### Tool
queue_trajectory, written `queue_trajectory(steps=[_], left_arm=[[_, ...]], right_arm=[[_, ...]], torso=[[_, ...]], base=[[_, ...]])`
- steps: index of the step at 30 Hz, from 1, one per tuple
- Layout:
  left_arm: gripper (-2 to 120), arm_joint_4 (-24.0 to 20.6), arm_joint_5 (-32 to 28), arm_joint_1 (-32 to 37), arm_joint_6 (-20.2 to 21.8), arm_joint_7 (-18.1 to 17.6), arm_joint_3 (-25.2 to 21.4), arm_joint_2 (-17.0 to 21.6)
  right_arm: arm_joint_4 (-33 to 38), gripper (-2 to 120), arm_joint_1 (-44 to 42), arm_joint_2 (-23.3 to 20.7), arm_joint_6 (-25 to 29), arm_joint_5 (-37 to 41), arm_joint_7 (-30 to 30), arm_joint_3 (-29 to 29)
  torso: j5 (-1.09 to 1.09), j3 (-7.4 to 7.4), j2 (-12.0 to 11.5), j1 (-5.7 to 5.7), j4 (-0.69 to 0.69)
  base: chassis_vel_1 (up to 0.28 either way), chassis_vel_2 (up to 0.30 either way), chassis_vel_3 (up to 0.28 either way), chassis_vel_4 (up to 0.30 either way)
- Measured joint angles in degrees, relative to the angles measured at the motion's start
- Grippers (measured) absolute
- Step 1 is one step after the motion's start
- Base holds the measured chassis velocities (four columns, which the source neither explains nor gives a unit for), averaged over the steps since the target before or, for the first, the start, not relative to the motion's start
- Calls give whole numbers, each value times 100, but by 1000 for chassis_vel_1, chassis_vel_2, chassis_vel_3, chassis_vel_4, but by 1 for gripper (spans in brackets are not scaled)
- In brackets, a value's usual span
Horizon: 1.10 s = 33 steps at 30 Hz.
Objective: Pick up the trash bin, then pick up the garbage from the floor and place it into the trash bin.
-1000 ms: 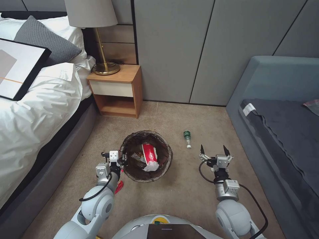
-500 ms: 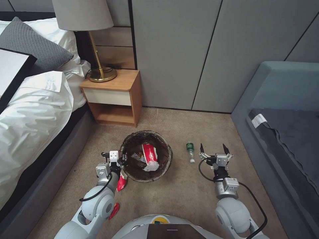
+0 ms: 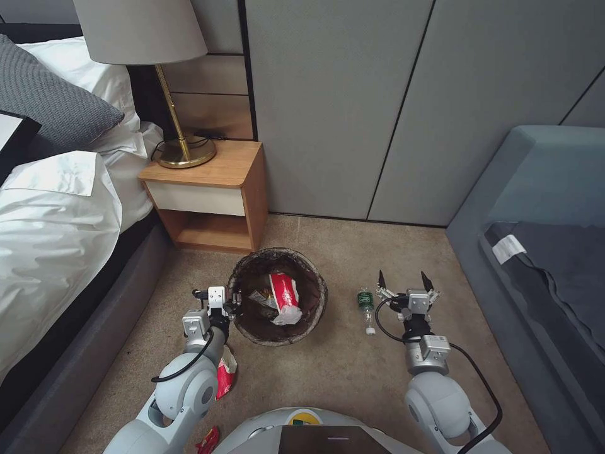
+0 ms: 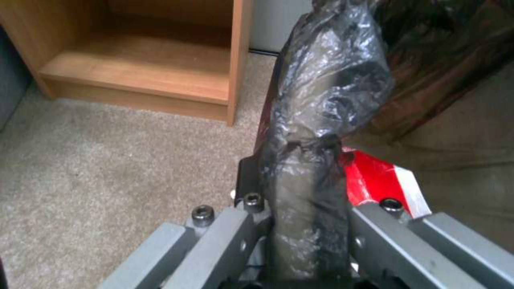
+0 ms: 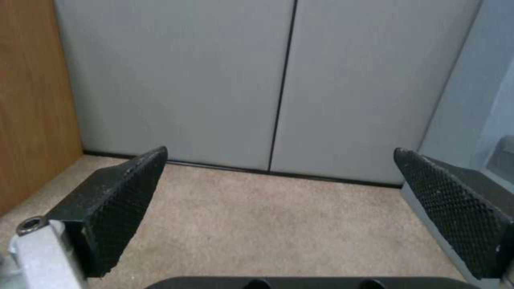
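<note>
Since the earlier frames the head view has swung, so the green bottle (image 3: 366,307) now lies just left of the right end effector (image 3: 406,282), whose fingers stand wide and empty. Its long axis runs near-to-far, white cap nearest. The left end effector (image 3: 228,307) is clamped on the trash bin (image 3: 277,296) rim, liner pinched.

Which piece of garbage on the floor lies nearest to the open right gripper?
The green bottle, beside the right gripper; the red wrappers lie near the left arm.
</note>
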Motion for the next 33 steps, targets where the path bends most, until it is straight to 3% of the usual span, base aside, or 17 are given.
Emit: queue_trajectory(steps=[5,16,33], left_arm=[[3,20,12,-12,-17,2,-11,-18],[3,-97,113,172,-75,62,-313,-158],[3,-125,131,192,-81,71,-344,-187]], right_arm=[[-4,100,-462,210,64,-361,87,319],[-680,100,-1196,1257,560,-1419,299,431],[-816,100,-1215,1348,593,-1509,272,287]], torso=[[0,0,0,0,0],[-1,0,0,0,0],[-1,0,0,0,0]], base=[[0,0,0,0],[0,0,0,0],[0,0,0,0]])
